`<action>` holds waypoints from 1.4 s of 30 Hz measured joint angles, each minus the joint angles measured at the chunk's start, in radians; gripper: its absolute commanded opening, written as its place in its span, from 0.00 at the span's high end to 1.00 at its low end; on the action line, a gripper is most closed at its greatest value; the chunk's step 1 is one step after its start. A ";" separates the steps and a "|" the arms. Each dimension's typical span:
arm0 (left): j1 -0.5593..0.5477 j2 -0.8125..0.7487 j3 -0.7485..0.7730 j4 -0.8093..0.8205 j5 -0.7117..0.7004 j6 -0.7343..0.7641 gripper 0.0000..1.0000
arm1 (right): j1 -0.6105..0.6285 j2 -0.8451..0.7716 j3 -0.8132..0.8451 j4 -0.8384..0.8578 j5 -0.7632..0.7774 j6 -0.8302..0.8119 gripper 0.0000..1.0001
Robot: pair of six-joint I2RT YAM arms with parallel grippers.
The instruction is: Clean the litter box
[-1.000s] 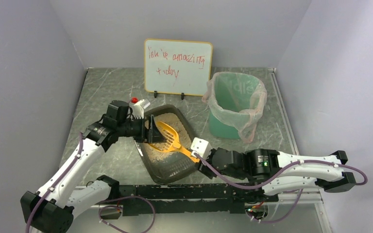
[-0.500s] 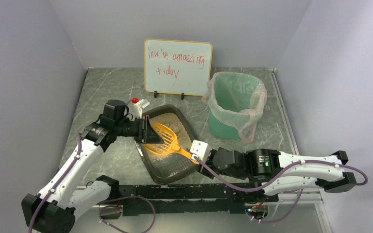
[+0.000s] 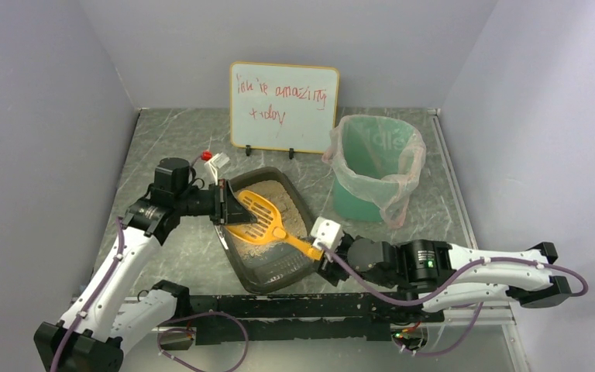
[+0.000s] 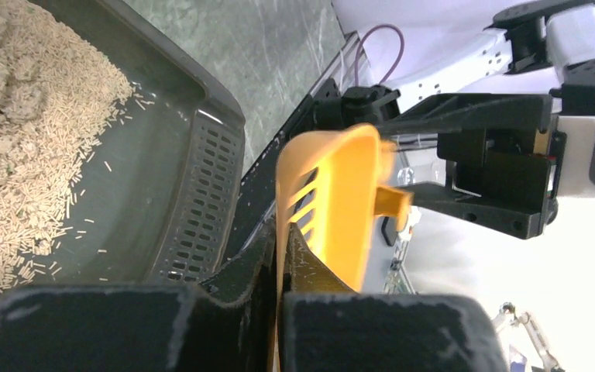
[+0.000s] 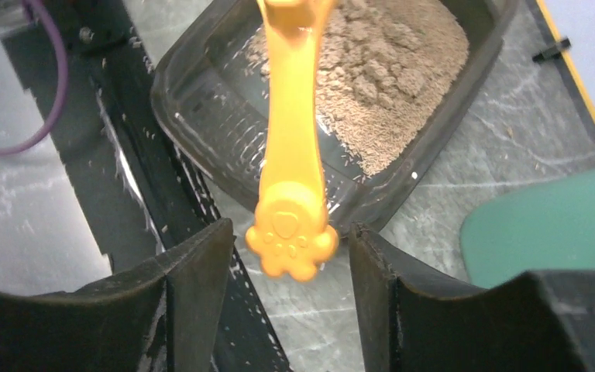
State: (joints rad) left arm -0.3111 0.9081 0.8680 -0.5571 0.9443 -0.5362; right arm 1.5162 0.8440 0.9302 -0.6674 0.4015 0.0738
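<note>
Two claws meet at one yellow scoop (image 3: pixel 257 211) over the litter box (image 3: pixel 271 267), which lies at an angle in the middle of the worktop (image 3: pixel 170 139), between my left arm and the green bin (image 3: pixel 372 167). The box is a shallow, dark, opaque tray with rounded corners. Its slotted grate end faces the arm bases, and the tan litter (image 3: pixel 267 191) is heaped at the far end, leaving the near floor mostly bare with scattered grains. From the left wrist I see the left claw (image 4: pixel 279 301) clamped on the rim of the scoop's bowl (image 4: pixel 333 201), which is raised above the tray wall (image 4: pixel 201 194). From the right wrist, the right claw (image 5: pixel 288 232) is spread apart, with the paw-print handle end (image 5: pixel 290 170) between its fingers (image 5: pixel 201 263) and a gap showing on both sides. The tray's near corner sits just beside the black rail (image 3: pixel 294 304) along the worktop's near edge. Its far corner lies near the whiteboard (image 3: pixel 284 107). A strip of bare marble separates the box from the bin, and a wider bare stretch lies to its left, out to the wall.
</note>
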 measured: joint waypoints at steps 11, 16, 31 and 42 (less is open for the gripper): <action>0.091 -0.007 -0.005 0.076 -0.004 -0.020 0.95 | -0.005 -0.198 -0.115 0.160 0.209 0.231 0.07; 0.124 -0.028 -0.054 0.172 0.015 -0.072 0.95 | -0.028 -0.193 -0.115 0.209 0.234 0.320 0.07; 0.166 -0.097 -0.128 0.356 0.027 -0.204 0.95 | -0.856 0.010 -0.075 0.422 -0.603 0.500 0.11; 0.167 -0.118 -0.211 0.603 0.058 -0.386 0.95 | -0.867 -0.185 -0.286 0.701 -0.860 0.735 0.12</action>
State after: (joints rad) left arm -0.1444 0.7902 0.6575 0.0463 1.0019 -0.9218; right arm 0.6491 0.6590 0.6445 0.0334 -0.4587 0.8089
